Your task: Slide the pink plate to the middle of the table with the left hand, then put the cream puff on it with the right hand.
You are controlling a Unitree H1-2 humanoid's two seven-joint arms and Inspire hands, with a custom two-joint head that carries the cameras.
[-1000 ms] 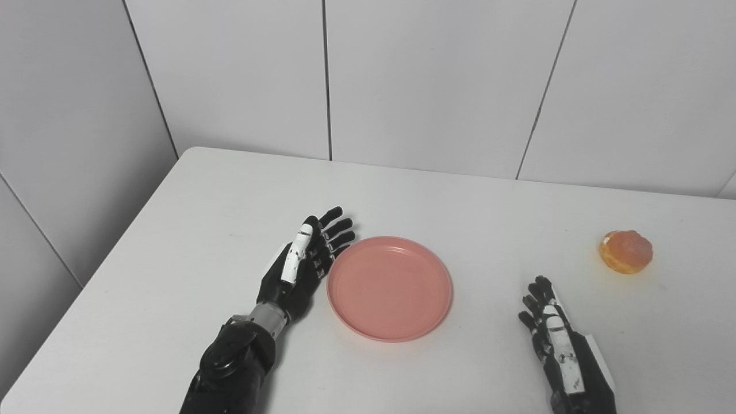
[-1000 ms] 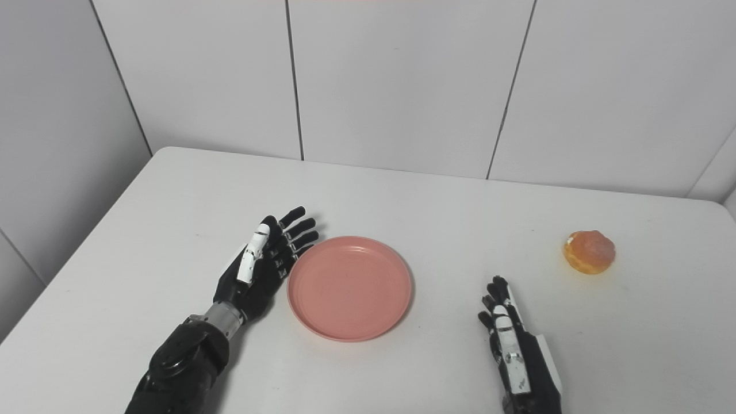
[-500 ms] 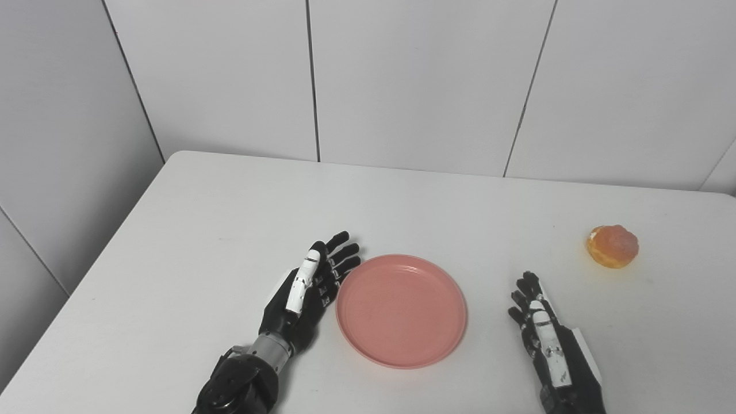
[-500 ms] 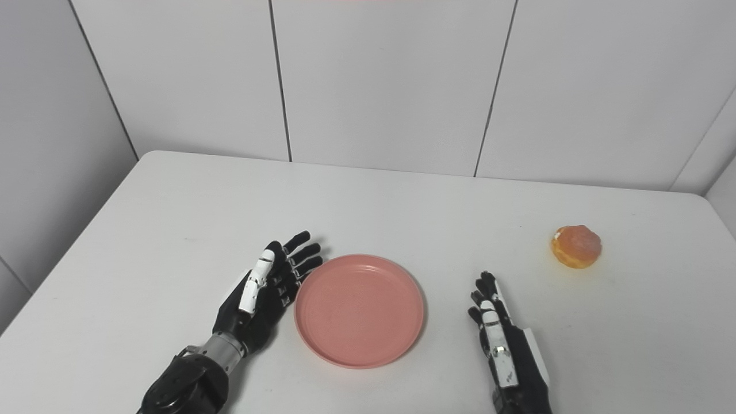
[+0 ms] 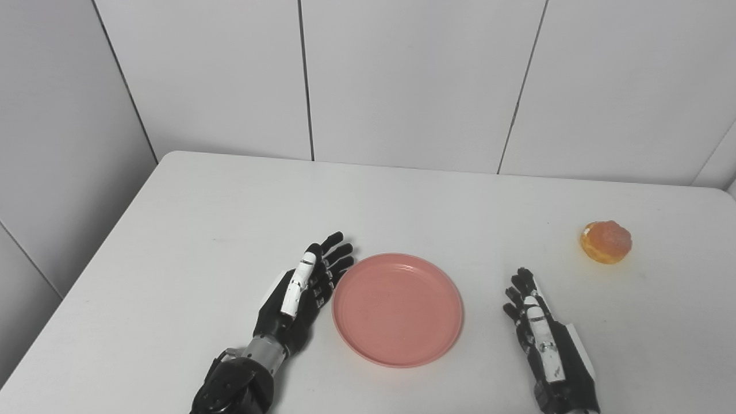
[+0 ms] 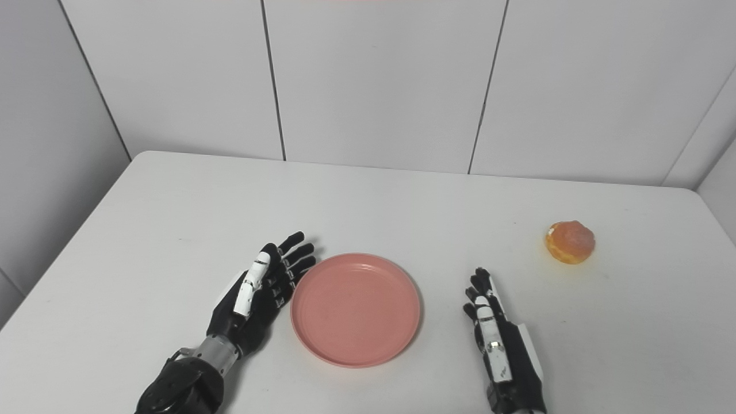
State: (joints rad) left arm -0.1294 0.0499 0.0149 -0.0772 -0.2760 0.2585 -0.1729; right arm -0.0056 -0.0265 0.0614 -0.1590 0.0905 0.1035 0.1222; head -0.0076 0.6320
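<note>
**Pink plate lies between two empty hands, cream puff off to the right**

At the left, the left hand [image 5: 302, 287] lies on the white table [image 5: 218, 213], set on its edge with the palm turned toward the plate. Its fingers [image 5: 336, 253] are stretched out and slightly fanned, gripping nothing, and they reach forward and to the right along the plate's left rim. The hand sits just beside that rim; whether it actually touches the rim cannot be told from these views.

The pink plate [image 5: 398, 309] lies flat on the table toward the near edge, roughly midway across the table's width. Its shallow well holds nothing.

Right of the plate, with a strip of bare table between them, the right hand [image 5: 543, 339] rests low on the table, set on its edge with the palm turned toward the plate. Its fingers [image 5: 520, 287] point away from the robot, lie close to one another and are a little curled at the tips, closed on no object.

Farther right and farther back, the cream puff [image 5: 606, 241] sits alone on the table near the right edge, well apart from the right hand and the plate. It is round and golden-orange, with a pale patch at its left side.

Behind the table stands a wall of pale panels [image 5: 414, 80] divided by dark seams.
</note>
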